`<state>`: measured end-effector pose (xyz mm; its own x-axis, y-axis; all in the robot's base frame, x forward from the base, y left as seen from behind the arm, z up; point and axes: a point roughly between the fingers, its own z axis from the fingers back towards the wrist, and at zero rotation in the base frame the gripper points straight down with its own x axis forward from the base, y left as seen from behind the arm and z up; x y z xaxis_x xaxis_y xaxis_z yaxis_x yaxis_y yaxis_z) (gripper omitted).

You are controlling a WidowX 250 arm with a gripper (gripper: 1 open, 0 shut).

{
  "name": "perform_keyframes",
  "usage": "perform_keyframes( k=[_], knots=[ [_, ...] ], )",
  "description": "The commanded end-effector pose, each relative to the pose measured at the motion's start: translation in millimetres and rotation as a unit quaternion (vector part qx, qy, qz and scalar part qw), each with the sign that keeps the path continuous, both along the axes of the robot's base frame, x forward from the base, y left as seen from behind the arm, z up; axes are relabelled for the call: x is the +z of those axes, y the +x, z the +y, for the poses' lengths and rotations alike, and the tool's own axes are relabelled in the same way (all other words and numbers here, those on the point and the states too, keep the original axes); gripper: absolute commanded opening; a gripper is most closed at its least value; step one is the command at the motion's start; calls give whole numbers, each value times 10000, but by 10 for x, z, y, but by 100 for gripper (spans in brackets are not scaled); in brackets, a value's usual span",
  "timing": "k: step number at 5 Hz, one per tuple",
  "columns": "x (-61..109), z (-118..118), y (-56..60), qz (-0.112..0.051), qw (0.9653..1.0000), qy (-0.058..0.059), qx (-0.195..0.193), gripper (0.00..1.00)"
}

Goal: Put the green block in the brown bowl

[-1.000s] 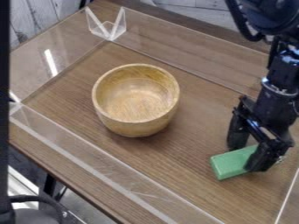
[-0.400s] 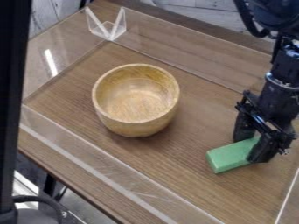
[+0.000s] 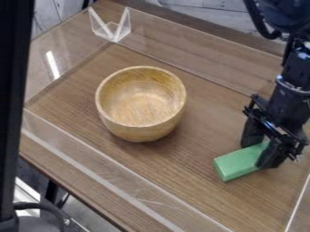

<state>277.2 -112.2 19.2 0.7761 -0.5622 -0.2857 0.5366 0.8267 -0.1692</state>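
The green block (image 3: 238, 164) lies flat on the wooden table near the right front, a mint-green bar angled toward the lower left. My gripper (image 3: 269, 152) points steeply down at the block's upper right end, its black fingers drawn together and shut on that end. The block's gripped end is hidden behind the fingers. The brown bowl (image 3: 140, 102) stands empty and upright left of centre, about a bowl's width away from the block.
Low clear acrylic walls (image 3: 72, 145) ring the wooden tabletop (image 3: 182, 149). A clear plastic bracket (image 3: 109, 25) stands at the back left corner. A dark vertical post (image 3: 10, 109) crosses the left edge of the view.
The fingers, already around the block's end a second ago, look much the same now. The block shifted slightly to the left. The arm moved slightly toward the back right.
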Motion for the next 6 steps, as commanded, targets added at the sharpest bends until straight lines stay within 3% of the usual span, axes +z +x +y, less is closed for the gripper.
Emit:
perform_keyframes(
  k=[1, 2, 4, 6],
  knots=[
    [-12, 30, -17, -155, 9997, 3, -177, 0],
    [-2, 54, -21, -338, 9989, -26, -324, 0],
    [172, 42, 2, -508, 9965, 101, -658, 0],
    [86, 87, 7, -459, 9949, 47, -896, 0]
  ],
)
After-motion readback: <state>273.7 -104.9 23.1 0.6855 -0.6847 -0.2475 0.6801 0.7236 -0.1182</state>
